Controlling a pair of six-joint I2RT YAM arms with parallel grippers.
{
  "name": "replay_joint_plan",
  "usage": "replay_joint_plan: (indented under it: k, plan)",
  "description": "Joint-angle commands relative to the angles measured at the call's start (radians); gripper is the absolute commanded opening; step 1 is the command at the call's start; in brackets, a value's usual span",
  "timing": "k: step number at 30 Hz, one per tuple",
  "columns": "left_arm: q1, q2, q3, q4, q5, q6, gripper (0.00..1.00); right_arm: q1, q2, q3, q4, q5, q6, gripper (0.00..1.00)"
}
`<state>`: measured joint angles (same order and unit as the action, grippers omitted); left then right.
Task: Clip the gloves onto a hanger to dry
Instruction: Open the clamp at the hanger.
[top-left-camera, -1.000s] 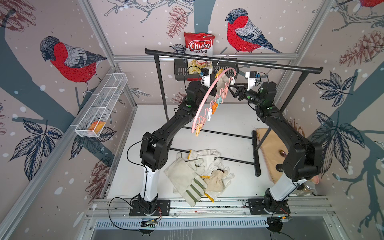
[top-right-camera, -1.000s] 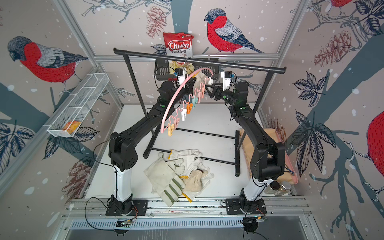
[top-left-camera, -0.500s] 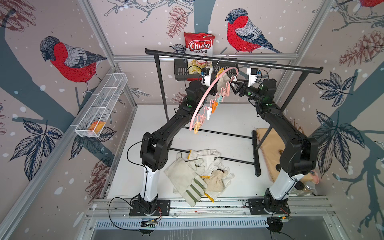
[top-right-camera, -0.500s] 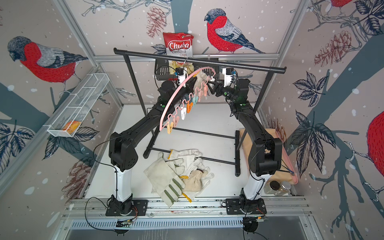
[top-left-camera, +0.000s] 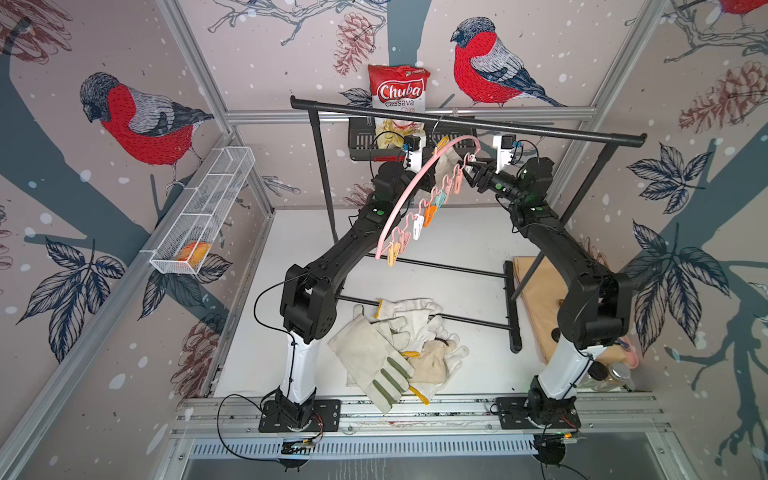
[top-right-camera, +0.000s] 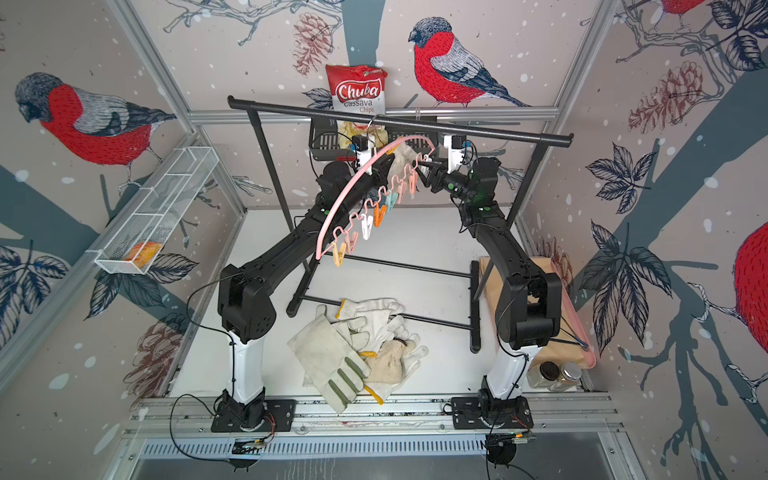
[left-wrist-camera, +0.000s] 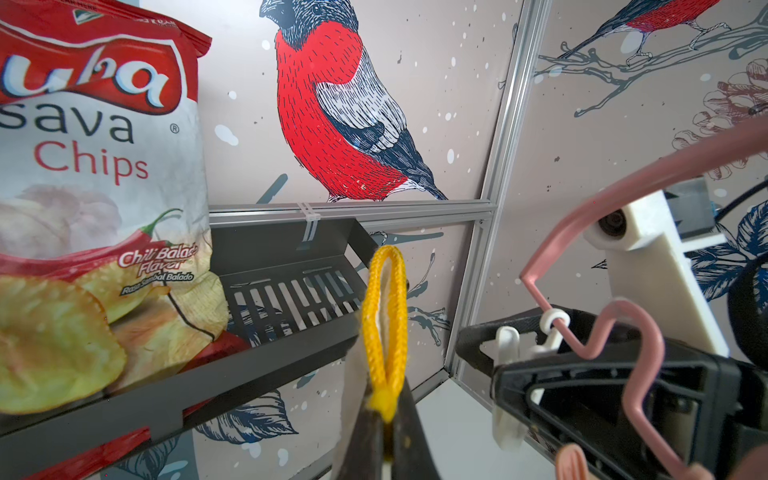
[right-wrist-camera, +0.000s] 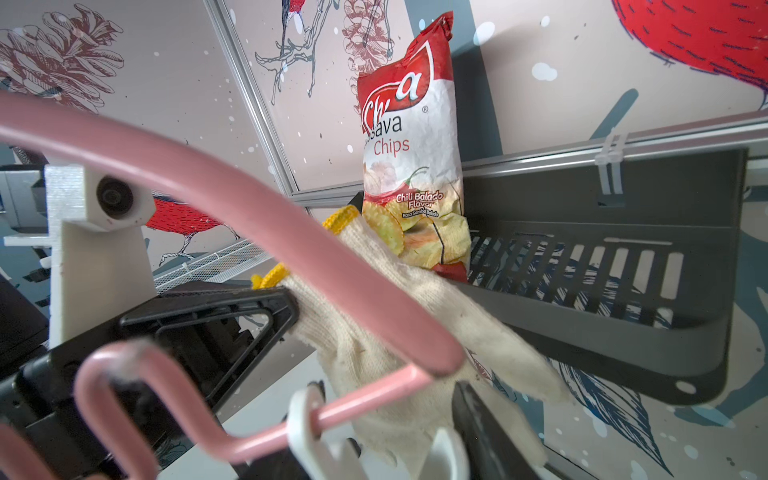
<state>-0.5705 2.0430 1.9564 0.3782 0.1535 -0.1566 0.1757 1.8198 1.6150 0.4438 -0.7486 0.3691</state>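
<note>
The pink hanger (top-left-camera: 405, 194) (top-right-camera: 349, 187) hangs by its hook from the black rack bar, with pastel pegs along it. My left gripper (left-wrist-camera: 386, 411) is shut on the yellow cuff edge of a knitted glove (right-wrist-camera: 374, 332), holding it up behind the hanger's high end. My right gripper (right-wrist-camera: 390, 399) (top-left-camera: 469, 168) has its jaws on the white peg (right-wrist-camera: 305, 415) (left-wrist-camera: 507, 345) at that end, and the glove's fingers are not between the peg's arms. More gloves (top-left-camera: 386, 353) (top-right-camera: 345, 357), leather and knitted, lie piled on the table near the front.
The black garment rack (top-left-camera: 457, 122) spans the workspace, its feet on the table. A chips bag (top-left-camera: 399, 93) stands in a black wall shelf (top-left-camera: 361, 141) behind the grippers. A wire basket (top-left-camera: 203, 208) hangs on the left wall. A wooden board (top-left-camera: 540, 291) and jars (top-left-camera: 615, 374) sit at right.
My right gripper has risen to the hanger's high end and its jaws have narrowed on the white peg. The left arm has held still with the glove.
</note>
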Motion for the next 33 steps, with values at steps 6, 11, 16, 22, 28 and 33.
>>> replay_joint_plan:
  k: [6,11,16,22,28,33]
  plan:
    - [0.001,-0.012,-0.001,0.021,0.004,0.014,0.0,-0.02,-0.013,-0.028,0.096,-0.04,0.04,0.41]
    - [0.001,-0.015,-0.005,0.017,0.003,0.02,0.0,-0.023,-0.016,-0.027,0.111,-0.045,0.053,0.36]
    - [0.0,-0.017,-0.006,0.017,0.003,0.022,0.0,-0.026,-0.014,-0.024,0.123,-0.049,0.062,0.35]
    - [0.0,-0.018,-0.007,0.018,0.003,0.022,0.0,-0.027,-0.014,-0.018,0.128,-0.051,0.065,0.35]
    - [0.001,-0.02,-0.012,0.014,0.006,0.024,0.0,-0.026,-0.016,-0.02,0.137,-0.052,0.07,0.27]
    - [0.003,-0.029,-0.042,0.005,0.024,0.035,0.0,-0.027,-0.017,-0.023,0.141,-0.054,0.074,0.21]
